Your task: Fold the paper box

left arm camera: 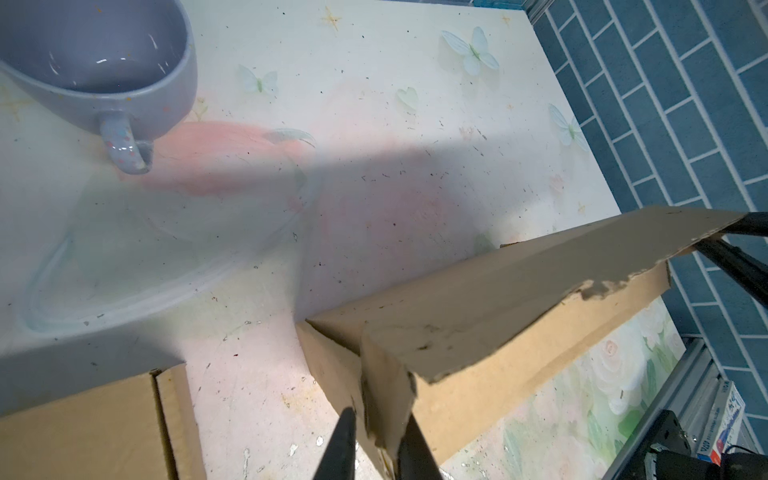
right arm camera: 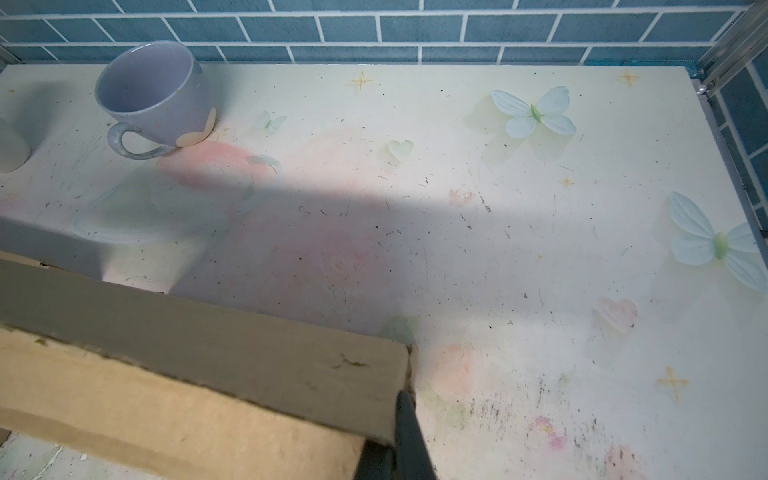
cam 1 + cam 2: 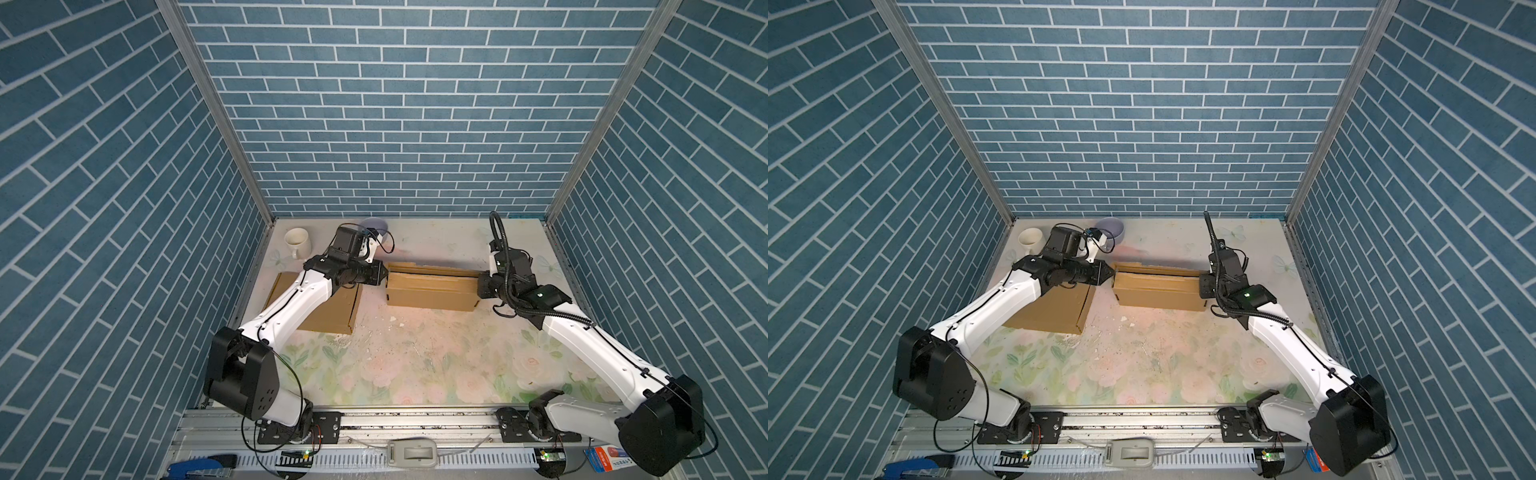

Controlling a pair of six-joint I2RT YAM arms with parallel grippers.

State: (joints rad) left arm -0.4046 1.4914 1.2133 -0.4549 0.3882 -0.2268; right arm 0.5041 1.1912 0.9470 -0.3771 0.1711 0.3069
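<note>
Left wrist view: the left gripper straddled a raised flap of the paper box; pinching or loose, I could not tell. Right wrist view: the right gripper was clamped on its other end. Both top views showed one box mid-frame, seemingly half folded; one flat cardboard, one white mug, one lilac cup.

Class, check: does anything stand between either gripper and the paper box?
Nothing visible does. The left gripper straddles one end flap of the paper box, and the right gripper pinches the opposite end.
</note>
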